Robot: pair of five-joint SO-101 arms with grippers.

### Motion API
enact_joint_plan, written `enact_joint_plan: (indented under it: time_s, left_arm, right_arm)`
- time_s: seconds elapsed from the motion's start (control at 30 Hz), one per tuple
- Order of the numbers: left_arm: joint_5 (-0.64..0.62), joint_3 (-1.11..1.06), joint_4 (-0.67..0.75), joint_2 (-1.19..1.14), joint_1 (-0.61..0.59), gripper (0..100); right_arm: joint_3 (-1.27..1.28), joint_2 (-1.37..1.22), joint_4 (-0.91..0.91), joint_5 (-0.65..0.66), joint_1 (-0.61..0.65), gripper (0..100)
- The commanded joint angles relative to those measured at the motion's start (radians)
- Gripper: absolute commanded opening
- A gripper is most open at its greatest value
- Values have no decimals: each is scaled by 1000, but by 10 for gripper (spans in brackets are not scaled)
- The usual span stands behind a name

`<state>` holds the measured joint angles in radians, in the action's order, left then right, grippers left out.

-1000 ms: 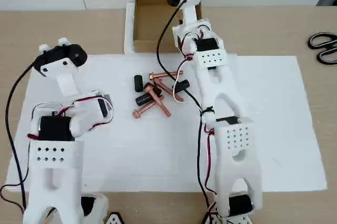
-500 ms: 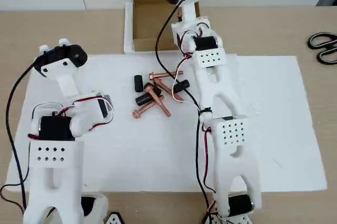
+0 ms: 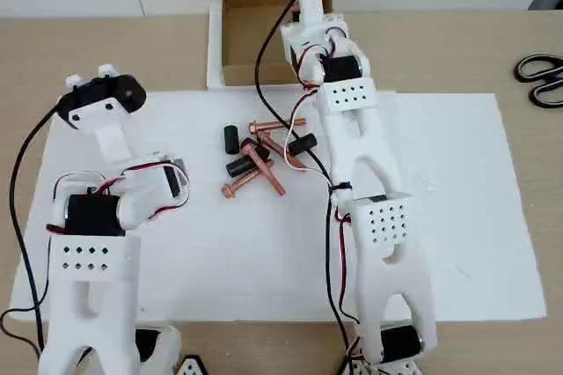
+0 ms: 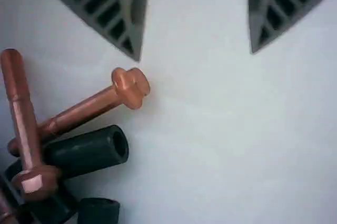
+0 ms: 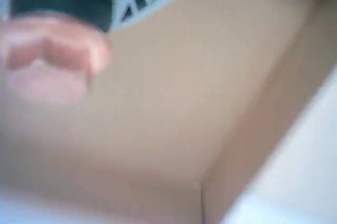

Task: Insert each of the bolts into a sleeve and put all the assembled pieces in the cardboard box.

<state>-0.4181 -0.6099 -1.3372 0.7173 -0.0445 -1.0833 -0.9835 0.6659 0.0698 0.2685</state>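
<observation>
The right pincer (image 5: pixel 113 6) is hard to make out up close: a copper head and a dark sleeve, the assembled piece (image 5: pixel 47 61), sit pinched at its ribbed finger above the cardboard box (image 5: pixel 174 103) floor. From above, that arm's wrist hides the grip. The left pincer (image 4: pixel 195 53) is spread over the white mat (image 3: pixel 264 261), beside loose flange-headed copper bolts (image 3: pixel 264 168) and black sleeves (image 3: pixel 231 139) lying crossed mid-mat
</observation>
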Motion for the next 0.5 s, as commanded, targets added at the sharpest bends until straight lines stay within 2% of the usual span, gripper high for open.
enact_joint_plan:
  time_s: [0.0,0.3,0.47]
  left_arm:
    - [6,2,3,5,-3,127]
    - [6,1,3,3,-3,127]
    - [6,1,3,3,-3,127]
  right_arm:
    - [-68,7,-88,0,-1,3]
    - [-69,-159,-240,0,-5,3]
    - [-69,-189,-232,0,-5,3]
